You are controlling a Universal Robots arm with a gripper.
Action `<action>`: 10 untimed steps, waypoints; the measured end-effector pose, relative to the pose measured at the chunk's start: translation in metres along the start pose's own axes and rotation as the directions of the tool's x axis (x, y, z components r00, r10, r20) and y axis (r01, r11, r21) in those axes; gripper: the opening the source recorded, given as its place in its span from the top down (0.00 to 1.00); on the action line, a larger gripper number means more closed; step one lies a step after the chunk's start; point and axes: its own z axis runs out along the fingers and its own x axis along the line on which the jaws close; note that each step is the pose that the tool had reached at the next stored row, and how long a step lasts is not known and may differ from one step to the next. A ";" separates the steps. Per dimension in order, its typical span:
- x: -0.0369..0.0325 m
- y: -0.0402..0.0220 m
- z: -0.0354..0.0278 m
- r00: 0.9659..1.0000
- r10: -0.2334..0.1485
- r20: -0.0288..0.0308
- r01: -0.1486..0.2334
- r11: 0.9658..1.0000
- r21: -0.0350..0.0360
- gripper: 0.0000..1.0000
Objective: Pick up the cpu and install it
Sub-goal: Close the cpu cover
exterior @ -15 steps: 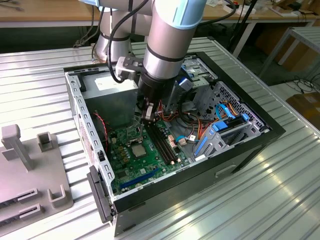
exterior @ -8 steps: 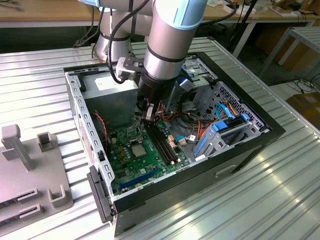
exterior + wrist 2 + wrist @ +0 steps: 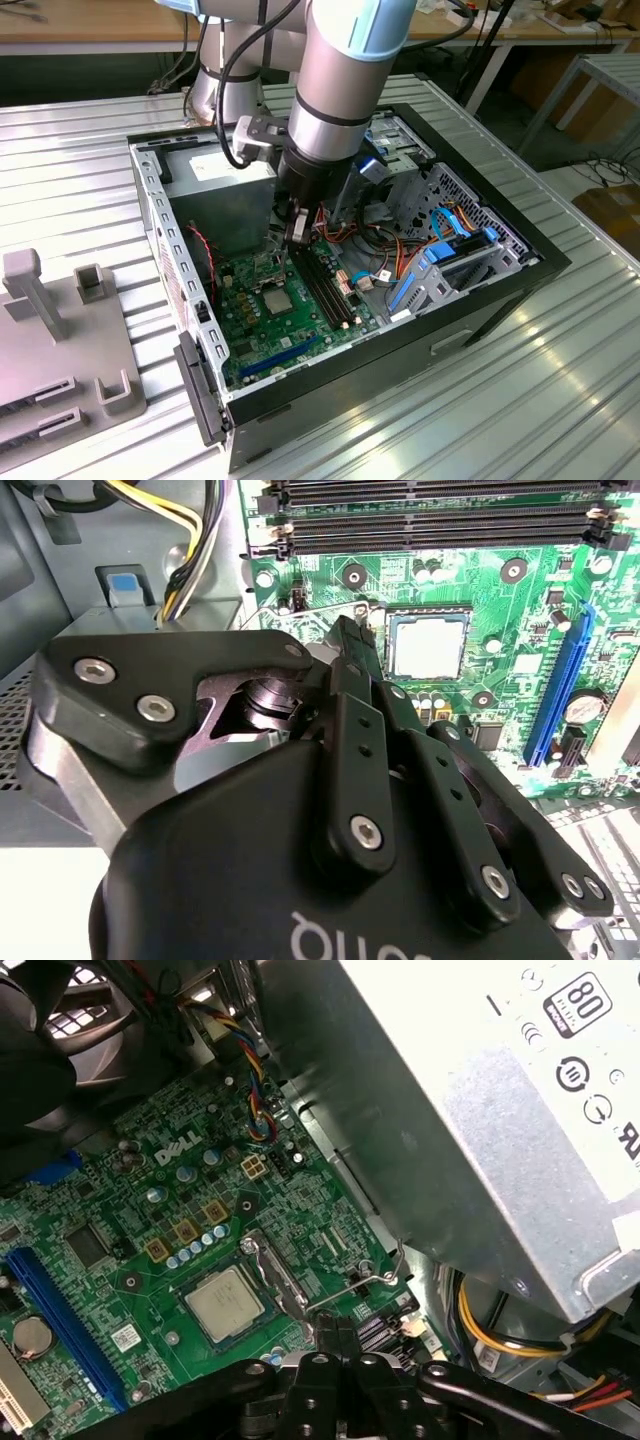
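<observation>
Gripper [image 3: 350, 645] looms closest, fingers pressed together and empty.
The cpu [image 3: 428, 646] sits flat in its socket [image 3: 262, 1290] just beyond the fingertips, not touching them.

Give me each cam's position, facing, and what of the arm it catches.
Exterior view: off the arm, above the table, looking down into the open PC case; shows the arm and gripper.
Second wrist view: on the wrist, looking past the gripper at the motherboard.
First wrist view: on the wrist, facing motherboard and power supply; shows the gripper.
All three share the cpu in its socket.
</observation>
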 end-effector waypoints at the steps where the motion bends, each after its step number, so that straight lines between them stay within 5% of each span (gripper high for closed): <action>1: 0.0002 -0.0001 0.0000 1.000 0.000 0.000 0.000 1.000 0.000 0.89; 10: 0.0012 -0.0008 -0.0001 1.000 0.000 0.000 0.000 1.000 0.000 0.89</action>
